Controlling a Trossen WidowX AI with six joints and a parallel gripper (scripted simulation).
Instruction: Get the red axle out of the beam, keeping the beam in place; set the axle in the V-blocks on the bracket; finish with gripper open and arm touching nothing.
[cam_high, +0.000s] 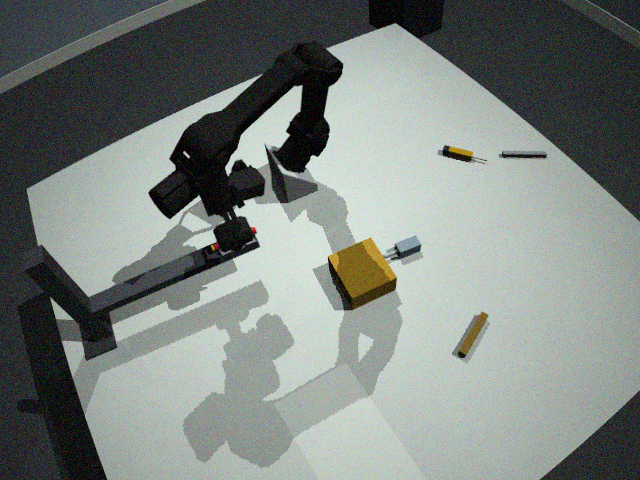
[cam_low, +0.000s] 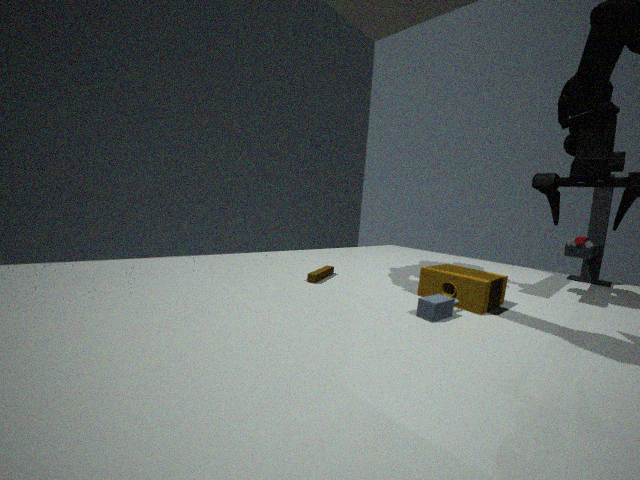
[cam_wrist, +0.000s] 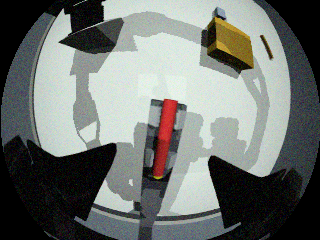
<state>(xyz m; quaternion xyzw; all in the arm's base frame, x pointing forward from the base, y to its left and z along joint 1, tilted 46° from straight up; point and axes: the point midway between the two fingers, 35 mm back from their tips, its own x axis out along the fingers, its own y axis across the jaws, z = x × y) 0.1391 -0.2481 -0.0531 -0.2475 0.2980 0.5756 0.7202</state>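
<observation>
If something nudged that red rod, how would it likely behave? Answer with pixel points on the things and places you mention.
The red axle (cam_high: 253, 230) (cam_low: 580, 240) (cam_wrist: 166, 135) looks round and straight, so it's probably stiff and apt to roll on a flat surface. Here it lies in notched blocks (cam_wrist: 153, 116), which would likely resist sideways rolling; a push along its length might slide it.

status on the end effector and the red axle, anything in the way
End effector open, raised above bracket. Red axle on bracket's V-blocks. Nothing seen between fingers and axle.
</observation>
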